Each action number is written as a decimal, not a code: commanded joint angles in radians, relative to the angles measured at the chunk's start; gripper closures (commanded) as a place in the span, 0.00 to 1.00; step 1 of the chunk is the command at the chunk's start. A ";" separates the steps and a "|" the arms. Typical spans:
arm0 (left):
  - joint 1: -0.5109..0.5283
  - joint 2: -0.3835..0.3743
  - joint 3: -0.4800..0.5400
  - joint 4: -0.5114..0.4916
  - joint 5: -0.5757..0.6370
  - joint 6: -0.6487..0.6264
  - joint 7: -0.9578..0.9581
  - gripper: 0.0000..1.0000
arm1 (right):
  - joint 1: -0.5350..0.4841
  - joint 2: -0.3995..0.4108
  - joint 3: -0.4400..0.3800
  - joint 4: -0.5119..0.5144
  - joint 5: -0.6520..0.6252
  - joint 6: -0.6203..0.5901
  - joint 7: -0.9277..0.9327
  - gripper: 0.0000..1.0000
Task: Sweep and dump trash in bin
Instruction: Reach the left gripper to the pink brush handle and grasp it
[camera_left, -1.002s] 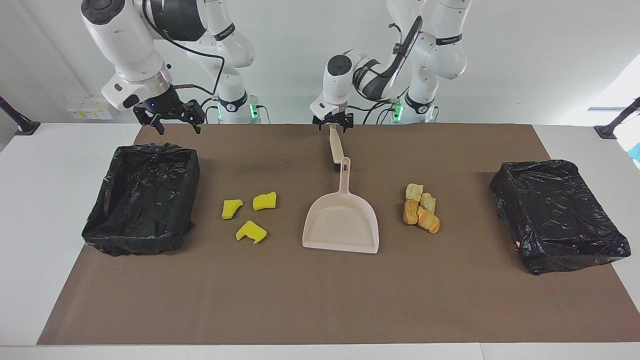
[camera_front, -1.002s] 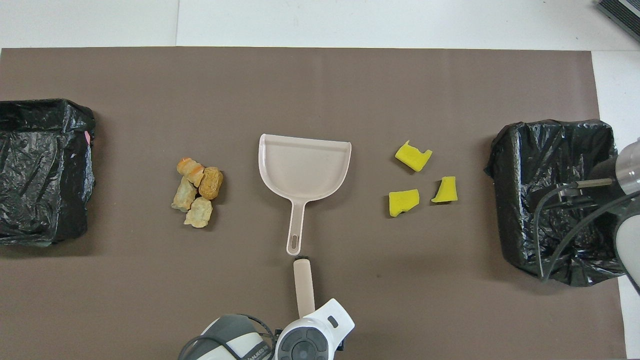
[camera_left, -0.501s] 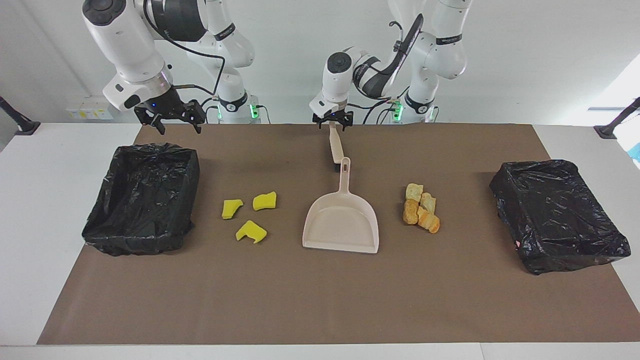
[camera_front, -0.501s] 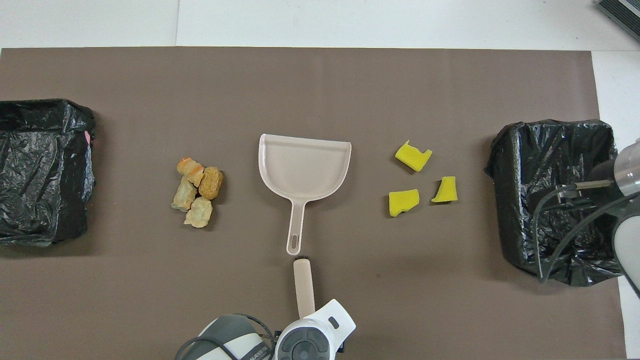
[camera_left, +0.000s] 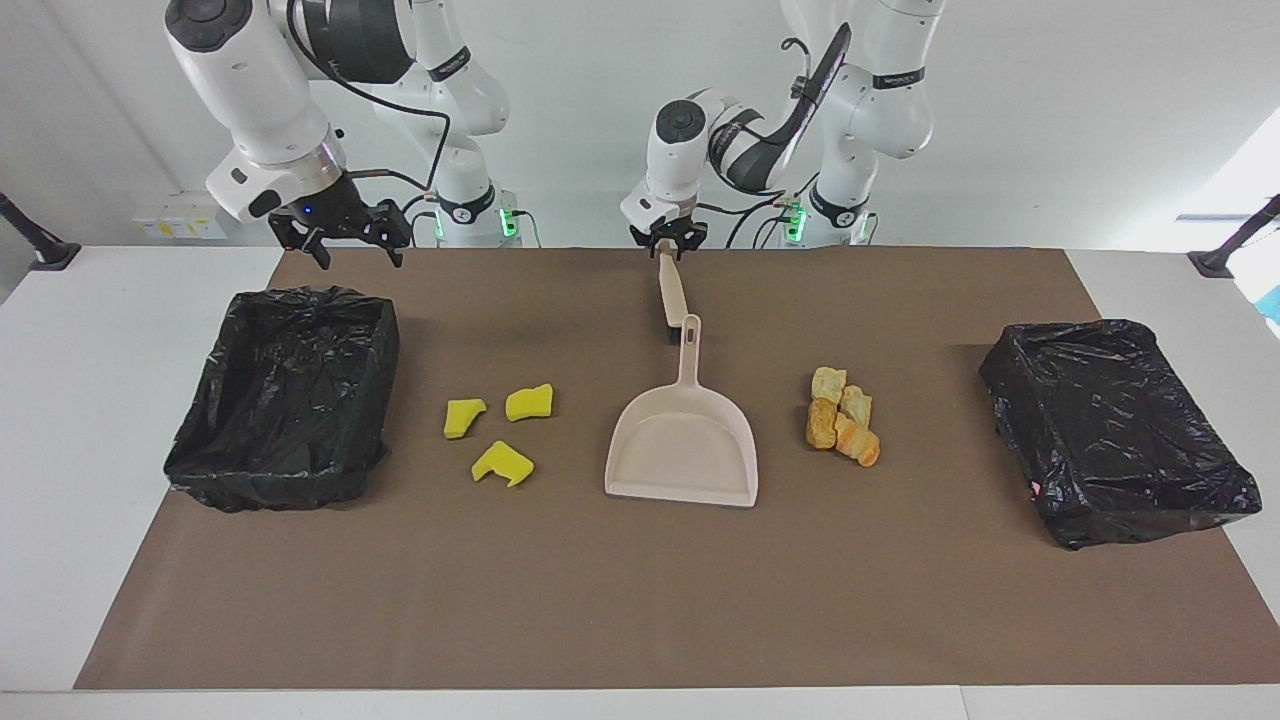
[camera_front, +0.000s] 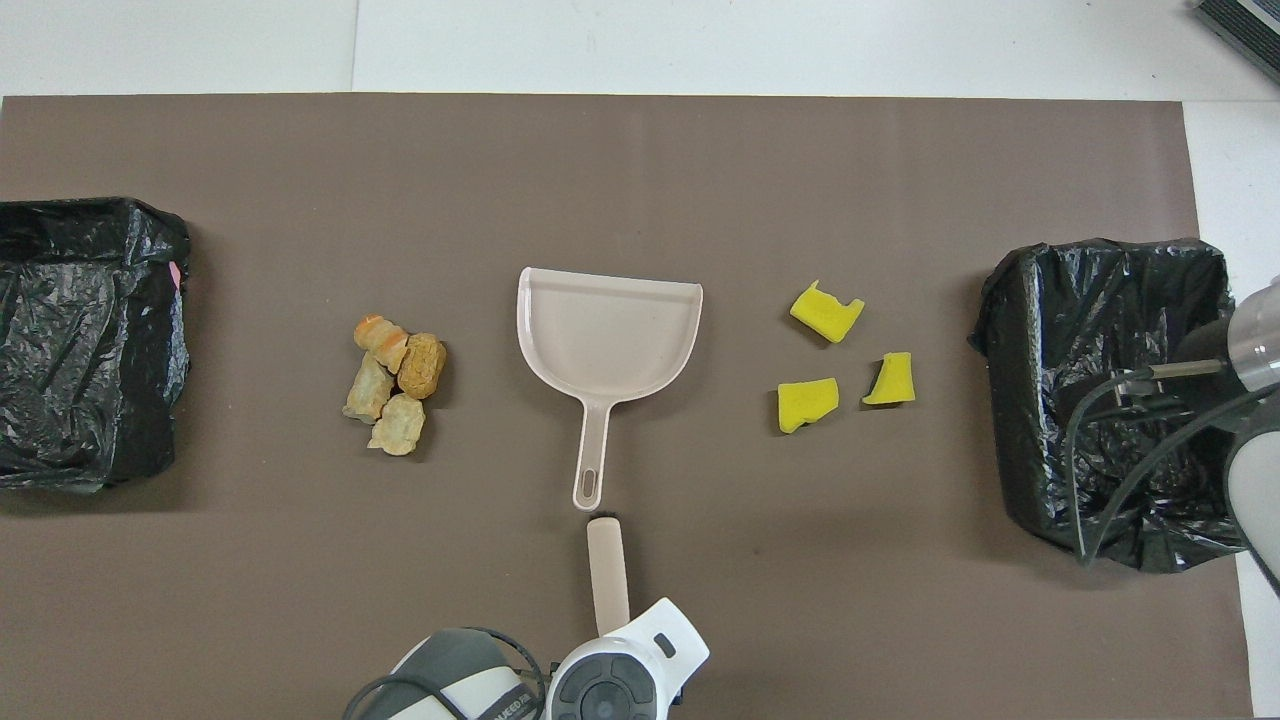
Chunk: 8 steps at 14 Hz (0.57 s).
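Three yellow sponge pieces (camera_left: 503, 463) (camera_front: 826, 311) lie between the beige dustpan (camera_left: 682, 445) (camera_front: 608, 335) and the bin at the right arm's end (camera_left: 270, 480). Several tan bread chunks (camera_left: 840, 425) (camera_front: 395, 385) lie clustered beside the dustpan toward the left arm's end. A beige-handled brush (camera_left: 672, 290) (camera_front: 608, 575) leans with its dark end on the mat at the tip of the dustpan's handle. My left gripper (camera_left: 668, 248) is shut on the brush handle's top. My right gripper (camera_left: 358, 258) is open and empty, up in the air over the mat by that bin.
Two black-bagged bins (camera_front: 1010, 330) stand at the ends of the brown mat, one at the right arm's end and one at the left arm's end (camera_left: 1150, 500) (camera_front: 150, 300). The right arm's cable hangs over its bin in the overhead view.
My left gripper's fingers have closed from wide open onto the top of the brush handle. The brush, the trash and the right arm have stayed put.
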 joint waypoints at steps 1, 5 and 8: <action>-0.010 -0.017 0.010 -0.005 -0.014 -0.021 -0.009 1.00 | -0.003 -0.024 0.002 -0.027 0.019 0.011 0.012 0.00; -0.007 -0.033 0.016 0.007 -0.014 -0.073 -0.009 1.00 | 0.002 -0.012 0.004 -0.030 0.023 0.045 0.021 0.00; 0.054 -0.059 0.019 0.044 -0.014 -0.237 -0.006 1.00 | 0.061 -0.010 0.004 -0.070 0.023 0.114 0.035 0.00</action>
